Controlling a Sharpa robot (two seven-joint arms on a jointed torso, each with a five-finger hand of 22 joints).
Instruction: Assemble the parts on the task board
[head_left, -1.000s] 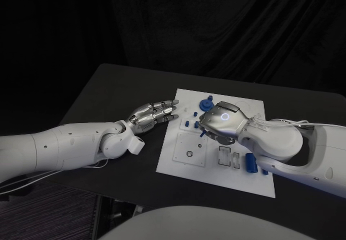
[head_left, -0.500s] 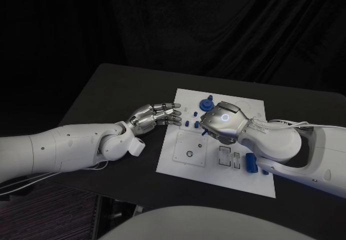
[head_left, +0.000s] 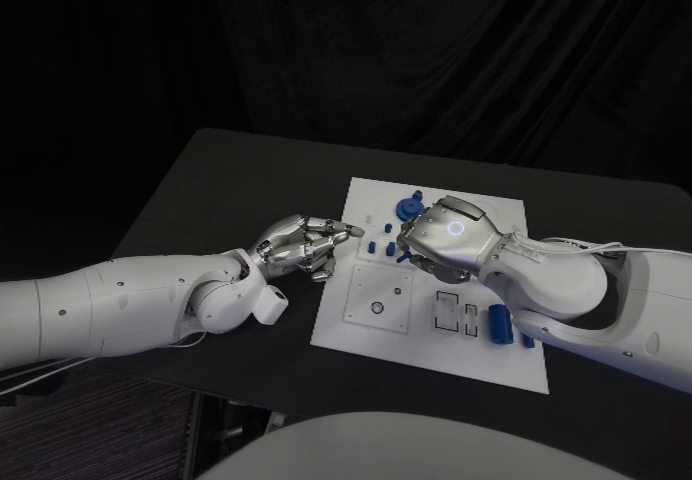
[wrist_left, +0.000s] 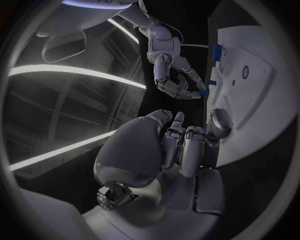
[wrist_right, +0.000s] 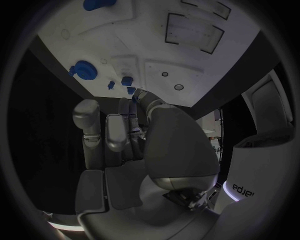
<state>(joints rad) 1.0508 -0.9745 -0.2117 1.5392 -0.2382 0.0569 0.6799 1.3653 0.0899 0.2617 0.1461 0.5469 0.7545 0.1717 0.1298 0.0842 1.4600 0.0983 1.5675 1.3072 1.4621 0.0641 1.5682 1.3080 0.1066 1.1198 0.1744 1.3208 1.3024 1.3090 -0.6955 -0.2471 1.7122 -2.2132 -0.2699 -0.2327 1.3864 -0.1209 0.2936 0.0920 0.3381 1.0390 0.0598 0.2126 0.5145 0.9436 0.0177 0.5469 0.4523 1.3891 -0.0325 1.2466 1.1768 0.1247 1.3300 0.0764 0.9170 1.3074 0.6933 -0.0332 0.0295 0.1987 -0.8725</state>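
Left hand (head_left: 300, 250) curled inward, parts (head_left: 378, 246) seemingly beside fingers (head_left: 335, 232)

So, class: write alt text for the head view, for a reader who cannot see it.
Two white robot arms meet over a white rectangular task board on a black table. The silver right hand hovers above small blue parts; the silver left hand curls at the board's edge.
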